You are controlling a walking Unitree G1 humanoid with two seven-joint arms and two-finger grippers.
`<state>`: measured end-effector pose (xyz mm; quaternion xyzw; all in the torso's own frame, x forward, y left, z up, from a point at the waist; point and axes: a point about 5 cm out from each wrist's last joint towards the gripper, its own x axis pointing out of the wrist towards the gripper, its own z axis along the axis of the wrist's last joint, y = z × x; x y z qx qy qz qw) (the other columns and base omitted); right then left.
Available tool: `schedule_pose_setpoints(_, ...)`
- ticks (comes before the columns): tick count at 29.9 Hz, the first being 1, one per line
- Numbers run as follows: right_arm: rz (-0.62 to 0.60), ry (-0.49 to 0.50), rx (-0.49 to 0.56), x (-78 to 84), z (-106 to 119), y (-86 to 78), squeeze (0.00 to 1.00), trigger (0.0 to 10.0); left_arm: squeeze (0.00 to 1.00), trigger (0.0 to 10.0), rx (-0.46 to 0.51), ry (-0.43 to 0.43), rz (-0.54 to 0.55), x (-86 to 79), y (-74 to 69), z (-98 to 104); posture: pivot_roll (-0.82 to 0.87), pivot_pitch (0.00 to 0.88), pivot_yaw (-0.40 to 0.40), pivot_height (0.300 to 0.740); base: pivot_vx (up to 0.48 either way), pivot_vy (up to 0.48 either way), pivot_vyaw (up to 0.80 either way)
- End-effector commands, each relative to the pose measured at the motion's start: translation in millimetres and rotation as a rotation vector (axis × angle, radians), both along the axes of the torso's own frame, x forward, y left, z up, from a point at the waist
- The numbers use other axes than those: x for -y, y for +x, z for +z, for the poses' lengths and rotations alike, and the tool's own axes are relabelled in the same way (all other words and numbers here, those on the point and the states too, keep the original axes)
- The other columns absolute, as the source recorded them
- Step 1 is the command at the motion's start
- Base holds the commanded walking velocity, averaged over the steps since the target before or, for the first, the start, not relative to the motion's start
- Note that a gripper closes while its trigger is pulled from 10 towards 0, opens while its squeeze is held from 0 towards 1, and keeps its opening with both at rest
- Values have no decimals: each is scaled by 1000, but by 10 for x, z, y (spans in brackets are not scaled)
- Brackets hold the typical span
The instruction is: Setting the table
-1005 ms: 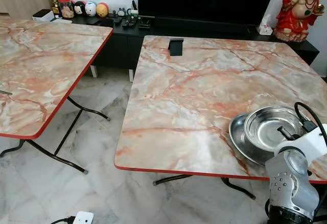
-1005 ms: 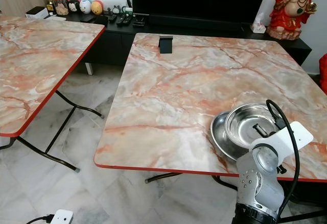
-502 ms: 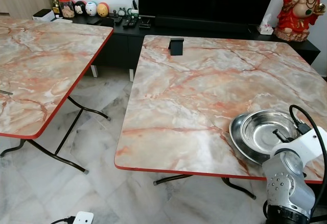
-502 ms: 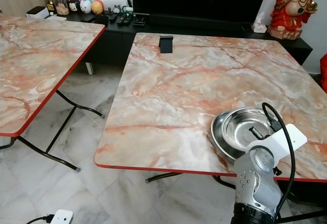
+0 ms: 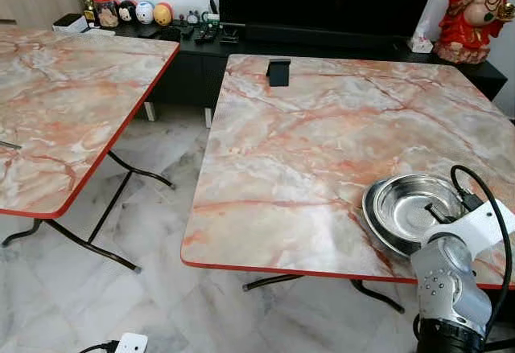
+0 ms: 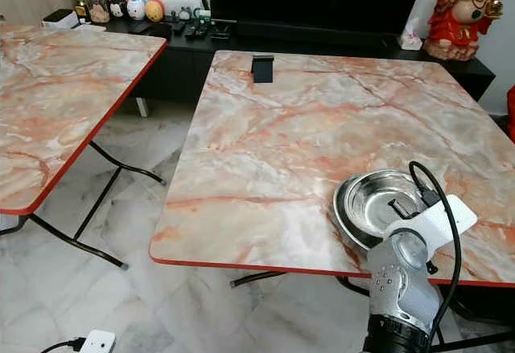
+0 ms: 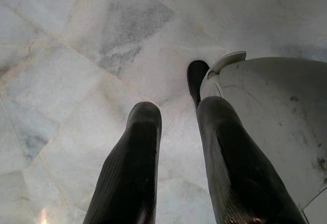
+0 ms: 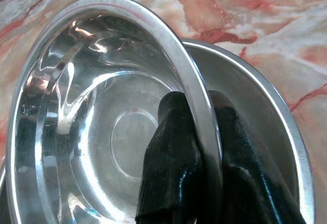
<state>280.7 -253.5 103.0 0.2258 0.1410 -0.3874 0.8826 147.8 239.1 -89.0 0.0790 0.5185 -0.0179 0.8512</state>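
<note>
Right gripper (image 8: pixel 196 157) pinches rim of upper steel bowl (image 8: pixel 102 117), nested in lower bowl (image 8: pixel 276 147) on counter (image 5: pixel 306 152); lower straight, slowly, then release it

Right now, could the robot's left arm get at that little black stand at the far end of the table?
Probably not. The left gripper hangs over the floor, and the black stand sits at the table's far edge.

We can read no text, label, brand, number or sign anywhere in these views. The small items on the dark cabinet (image 5: pixel 193 35) behind the tables are too small and blurred for us to make out any lettering, and the steel bowl (image 8: pixel 102 117) carries no marking.
</note>
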Motion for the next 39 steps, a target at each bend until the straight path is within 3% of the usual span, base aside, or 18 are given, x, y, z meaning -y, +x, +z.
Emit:
schedule_pose_setpoints(1, 5, -4, 23, -3, 45, 38, 0, 10000, 0, 10000, -5, 5, -4, -12, -20, -4, 99, 0, -69, 707, 0, 0, 0)
schedule_pose_setpoints(7, 7, 0, 17, -14, 16, 26, 0, 10000, 0, 10000, -4, 4, -4, -10, -15, -3, 100, 0, -70, 707, 0, 0, 0)
schedule_pose_setpoints(8, 7, -2, 17, -12, 18, 27, 63, 10000, 0, 10000, -4, 4, -4, -10, -11, -2, 99, 0, -69, 707, 0, 0, 0)
schedule_pose_setpoints(9, 7, -3, 17, -11, 19, 26, 671, 10000, 0, 10000, -4, 4, -3, -11, -11, -1, 99, 0, -69, 707, 0, 0, 0)
schedule_pose_setpoints(10, 6, -4, 20, -8, 23, 27, 1000, 10000, 0, 10000, -3, 4, -2, -10, -9, -1, 101, 0, -71, 707, 0, 0, 0)
schedule_pose_setpoints(13, -1, -21, 9, 8, 33, 24, 1000, 10000, 0, 10000, -1, 3, 3, -9, -5, 0, 101, 0, -71, 707, 0, 0, 0)
schedule_pose_setpoints(14, -16, -36, 4, 25, 48, 18, 0, 10000, 0, 10000, 0, 3, 4, -9, -1, 1, 101, 0, -72, 707, 0, 0, 0)
schedule_pose_setpoints(32, -26, -52, 9, 21, 119, 40, 0, 10000, 0, 10000, 8, -1, 14, 6, 15, 3, 106, 0, -81, 707, 0, 0, 0)
schedule_pose_setpoints(39, -84, -73, -33, 78, 107, -72, 0, 10000, 0, 10000, 9, -2, 14, 6, 19, 5, 101, 0, -79, 707, 0, 0, 0)
